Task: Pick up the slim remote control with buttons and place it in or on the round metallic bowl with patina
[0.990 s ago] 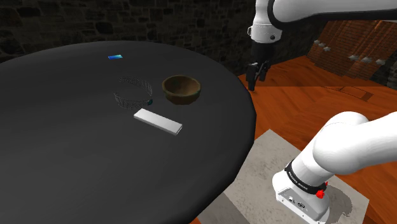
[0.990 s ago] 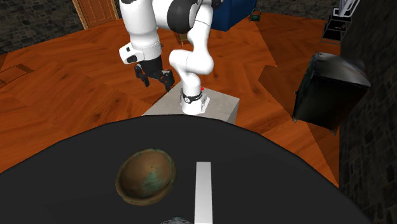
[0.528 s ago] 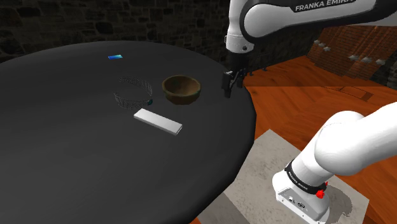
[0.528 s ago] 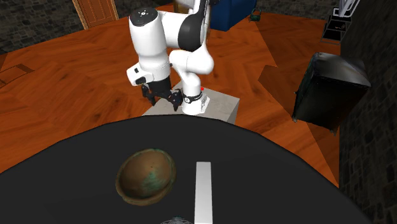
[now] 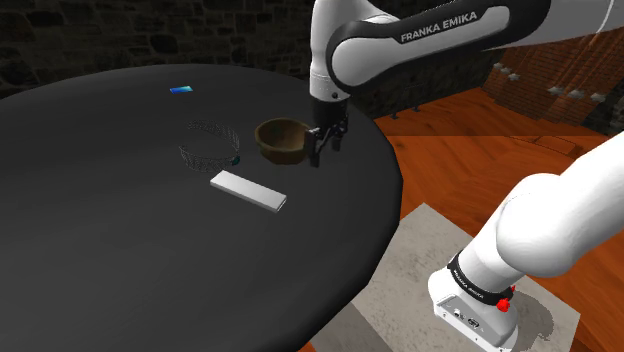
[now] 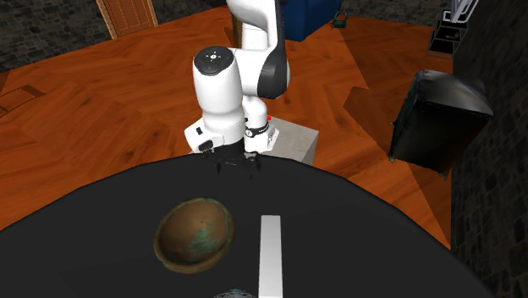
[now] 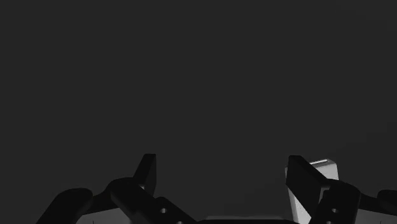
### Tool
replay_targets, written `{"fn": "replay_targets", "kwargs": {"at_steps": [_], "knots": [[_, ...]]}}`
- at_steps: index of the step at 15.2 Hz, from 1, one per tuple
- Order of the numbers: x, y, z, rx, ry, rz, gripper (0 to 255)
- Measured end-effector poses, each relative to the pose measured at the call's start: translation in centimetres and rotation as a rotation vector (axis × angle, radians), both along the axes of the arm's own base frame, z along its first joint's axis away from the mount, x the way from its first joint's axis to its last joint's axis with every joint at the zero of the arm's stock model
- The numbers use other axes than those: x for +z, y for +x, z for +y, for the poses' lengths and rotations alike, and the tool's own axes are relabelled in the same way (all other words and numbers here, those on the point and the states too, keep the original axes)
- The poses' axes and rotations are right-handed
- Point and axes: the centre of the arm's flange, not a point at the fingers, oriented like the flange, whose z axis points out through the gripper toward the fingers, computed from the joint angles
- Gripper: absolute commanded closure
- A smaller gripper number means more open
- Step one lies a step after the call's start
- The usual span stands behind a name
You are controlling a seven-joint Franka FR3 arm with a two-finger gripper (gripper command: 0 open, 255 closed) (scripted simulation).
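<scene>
The remote (image 5: 248,191) is a slim plain white slab lying flat on the dark round table (image 5: 120,230). The bowl (image 5: 284,138) is round and brown, with greenish patina inside (image 6: 195,234), and stands just beyond the remote (image 6: 270,252). My gripper (image 5: 322,154) hangs open and empty over the table beside the bowl, on the shoulder view's right, near the table's rim (image 6: 236,166). In the wrist view the fingers (image 7: 147,169) stand well apart over bare dark tabletop. A white slab end (image 7: 326,169) shows past one finger.
A see-through wire basket (image 5: 208,146) stands on the bowl's other side, with a small blue item (image 5: 181,90) further back. The stand (image 5: 490,300) sits on wooden floor. A black box (image 6: 440,110) stands off to the second exterior view's right.
The arm has swung in from beyond the table's edge, bringing the gripper over the tabletop next to the bowl. The fingers stayed open. Remote and bowl have not moved.
</scene>
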Motion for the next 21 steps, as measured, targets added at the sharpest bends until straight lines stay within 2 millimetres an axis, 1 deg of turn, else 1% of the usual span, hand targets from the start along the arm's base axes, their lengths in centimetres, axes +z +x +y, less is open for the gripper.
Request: {"fn": "replay_targets", "kwargs": {"at_steps": [3, 5, 8, 9, 10, 13, 15, 17, 21], "knots": [[-1.5, 1.8, 3.0, 0.011, 0.011, -0.014, 0], [-2.1, 3.0, 4.9, 0.019, 0.018, -0.022, 0], [-3.7, 4.7, 7.9, 0.030, 0.029, -0.036, 0], [-4.1, 5.6, 8.9, 0.034, 0.033, -0.041, 0], [-4.5, 6.0, 9.8, 0.038, 0.036, -0.046, 0], [-5.4, 7.5, 13.5, 0.058, 0.054, -0.066, 0], [-6.3, 8.5, 15.3, 0.063, 0.061, -0.073, 0], [-7.2, 9.2, 16.5, 0.065, 0.063, -0.075, 0], [-9.1, 9.4, 16.7, 0.064, 0.063, -0.077, 0]]}}
